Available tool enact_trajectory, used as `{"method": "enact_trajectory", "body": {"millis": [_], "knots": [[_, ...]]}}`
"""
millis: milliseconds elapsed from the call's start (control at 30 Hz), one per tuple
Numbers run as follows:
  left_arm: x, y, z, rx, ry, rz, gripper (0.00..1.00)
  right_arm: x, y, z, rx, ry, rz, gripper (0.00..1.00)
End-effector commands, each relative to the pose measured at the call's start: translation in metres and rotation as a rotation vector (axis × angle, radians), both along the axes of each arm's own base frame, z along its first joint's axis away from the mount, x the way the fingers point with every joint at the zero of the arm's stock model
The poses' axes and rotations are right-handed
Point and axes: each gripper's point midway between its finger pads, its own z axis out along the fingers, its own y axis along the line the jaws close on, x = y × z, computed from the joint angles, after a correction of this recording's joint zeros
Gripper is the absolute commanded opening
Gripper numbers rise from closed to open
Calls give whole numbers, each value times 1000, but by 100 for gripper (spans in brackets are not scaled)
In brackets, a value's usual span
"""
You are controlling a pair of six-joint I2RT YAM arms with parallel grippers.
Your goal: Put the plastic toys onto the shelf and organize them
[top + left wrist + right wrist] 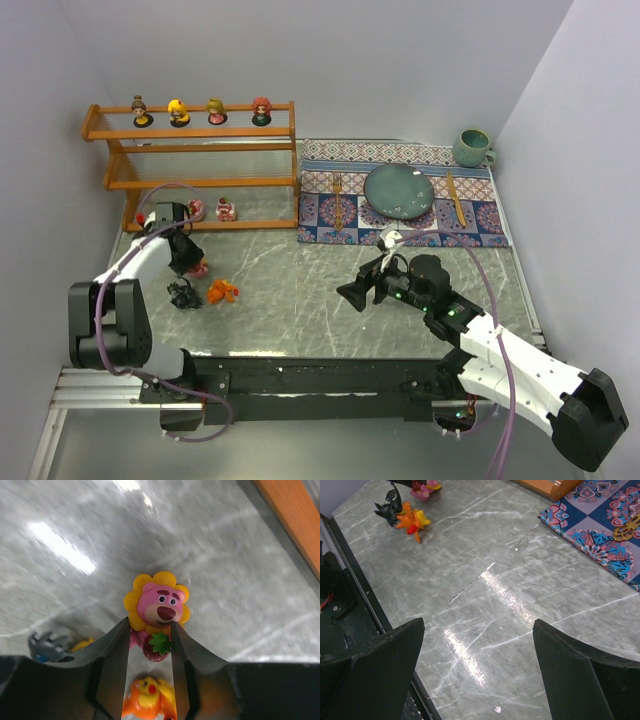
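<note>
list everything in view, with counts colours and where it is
table: 1, grey marbled, under everything
shelf: 1, orange-brown wood, far left
dolls: 4, mixed colours, shelf's top tier
small pink toys: 2, pink, lowest tier
pink bear toy: 1, pink with yellow petals, held in front of shelf
dark-blue creature: 1, dark blue, table, nearer than shelf
orange creature: 1, orange, beside it
placemat: 1, blue patterned, far right
plate: 1, grey-teal, on placemat
cutlery: 2, golden, flanking plate
mug: 1, teal, placemat's far right corner
left gripper: 1, black, shut on pink bear toy
right gripper: 1, black, open, mid-table
</note>
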Motion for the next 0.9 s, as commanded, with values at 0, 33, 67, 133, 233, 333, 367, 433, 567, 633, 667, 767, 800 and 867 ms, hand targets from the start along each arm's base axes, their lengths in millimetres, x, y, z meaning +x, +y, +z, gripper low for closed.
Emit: {"method": "enact_trajectory", "body": {"millis": [0,33,67,133,233,333,367,433,567,633,667,767,800,867], "knots": [[12,-32,25,-101,-132,-72,14,3,6,16,49,-38,13,96],[15,-36,29,-105,-155,-83,14,3,7,17,56,-37,15,96],[17,-39,37,-109,-185,-94,13,3,7,18,58,-36,17,96],[22,-56,46,-132,-233,-141,13,2,9,19,67,-32,25,96],[30,-74,66,-158,-336,-201,6,0,11,20,78,-26,34,96],[32,-97,85,-178,-425,-264,6,0,14,25,98,-24,45,96],[33,-114,97,-198,-479,-303,6,0,15,26,103,-20,46,96],[30,-140,108,-234,-521,-357,6,1,20,33,126,-20,62,96],[29,-159,113,-233,-542,-366,15,6,29,42,159,-9,73,96],[32,-151,110,-176,-517,-360,26,8,31,45,172,-9,71,96],[34,-140,103,-94,-489,-358,30,9,32,46,175,-8,68,96],[35,-113,97,99,-401,-383,45,7,30,41,167,1,65,96],[37,-109,101,138,-390,-406,50,6,28,35,154,10,61,96],[34,-100,92,238,-318,-490,61,5,25,32,148,9,52,96]]}}
